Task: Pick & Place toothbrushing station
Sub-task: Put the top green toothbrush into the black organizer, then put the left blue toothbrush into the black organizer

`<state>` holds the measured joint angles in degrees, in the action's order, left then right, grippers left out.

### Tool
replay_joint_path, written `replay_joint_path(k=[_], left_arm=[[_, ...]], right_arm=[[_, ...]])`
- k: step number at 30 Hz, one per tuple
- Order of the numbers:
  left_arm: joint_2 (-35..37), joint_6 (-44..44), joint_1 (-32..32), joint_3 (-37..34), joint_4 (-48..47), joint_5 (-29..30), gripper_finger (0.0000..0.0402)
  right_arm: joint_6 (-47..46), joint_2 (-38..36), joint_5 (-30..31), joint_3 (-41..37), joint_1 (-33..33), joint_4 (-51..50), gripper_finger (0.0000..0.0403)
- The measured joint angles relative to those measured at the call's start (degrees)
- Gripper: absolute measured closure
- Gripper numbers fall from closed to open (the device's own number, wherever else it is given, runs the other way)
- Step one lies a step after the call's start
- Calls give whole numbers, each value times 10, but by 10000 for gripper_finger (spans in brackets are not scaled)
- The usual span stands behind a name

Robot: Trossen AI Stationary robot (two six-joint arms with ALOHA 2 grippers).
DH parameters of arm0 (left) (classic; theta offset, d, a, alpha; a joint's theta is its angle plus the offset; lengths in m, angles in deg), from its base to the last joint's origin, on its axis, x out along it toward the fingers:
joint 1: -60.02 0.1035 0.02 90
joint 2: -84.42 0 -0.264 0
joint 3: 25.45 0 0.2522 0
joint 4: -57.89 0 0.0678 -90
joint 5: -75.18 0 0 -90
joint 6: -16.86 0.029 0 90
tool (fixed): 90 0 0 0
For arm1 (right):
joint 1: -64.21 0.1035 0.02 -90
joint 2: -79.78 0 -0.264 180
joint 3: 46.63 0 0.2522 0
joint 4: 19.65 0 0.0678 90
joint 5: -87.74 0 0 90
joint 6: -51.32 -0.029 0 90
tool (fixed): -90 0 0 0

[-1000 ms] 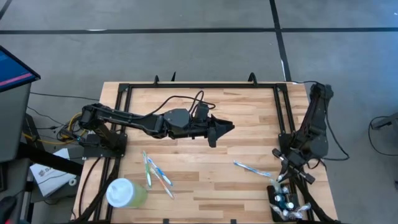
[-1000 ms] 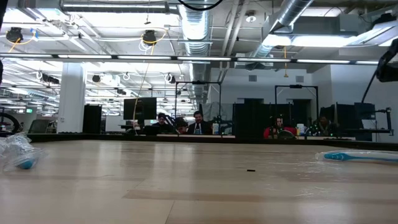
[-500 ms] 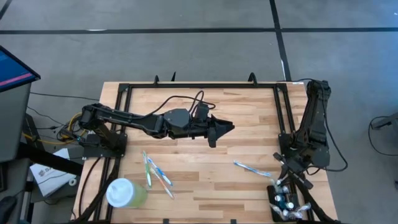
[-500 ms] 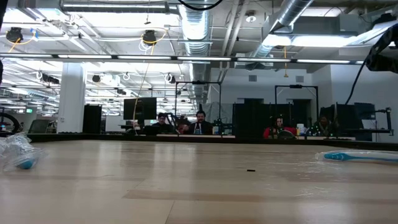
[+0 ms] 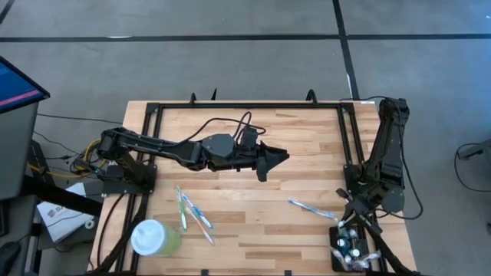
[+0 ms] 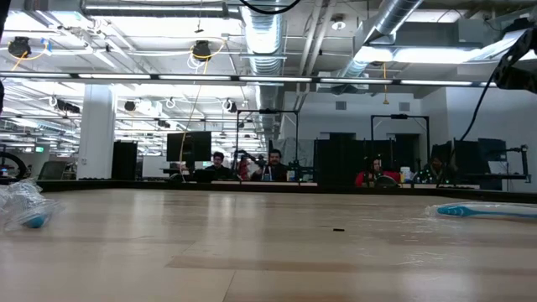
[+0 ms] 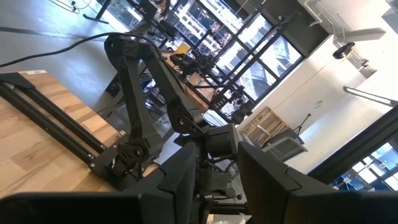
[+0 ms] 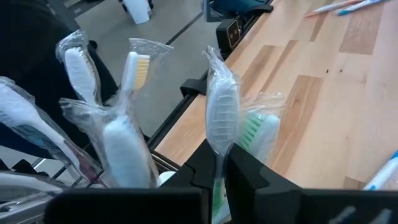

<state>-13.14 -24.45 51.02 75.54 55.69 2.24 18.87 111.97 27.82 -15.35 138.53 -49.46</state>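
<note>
Station (image 5: 349,249): black holder at the worktop's (image 5: 307,153) 5 o'clock corner, packed with wrapped toothbrushes (image 8: 221,121).

My right pincer (image 5: 351,221) sits directly over it, fingers nearly shut with nothing between them.

Left pincer (image 5: 265,162) waits mid-worktop, partly apart, empty.

Handling guess: holder rigid, light, top-heavy with tall brushes; film wrap slippery, crackly. Brush stems would slide out. Better hold: the black body's short walls, low down.

Loose brush (image 5: 311,207) lies at 10 o'clock of it.

no legible text, labels or signs
</note>
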Motion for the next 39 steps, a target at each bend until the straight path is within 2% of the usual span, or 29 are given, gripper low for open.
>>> replay_joint_path(k=[13, 18, 31, 39], left_arm=[[0, -1, 0, 0, 0, 2, 286], [0, -1, 0, 0, 0, 4, 286], [0, -1, 0, 0, 0, 4, 286], [0, -1, 0, 0, 0, 3, 286]], right_arm=[[-7, 0, -2, 0, 28, 19, 380], [-45, 1, -2, 0, 33, 21, 373], [-58, 4, -1, 0, 23, 19, 320], [-77, 27, 0, 0, 23, 22, 264]])
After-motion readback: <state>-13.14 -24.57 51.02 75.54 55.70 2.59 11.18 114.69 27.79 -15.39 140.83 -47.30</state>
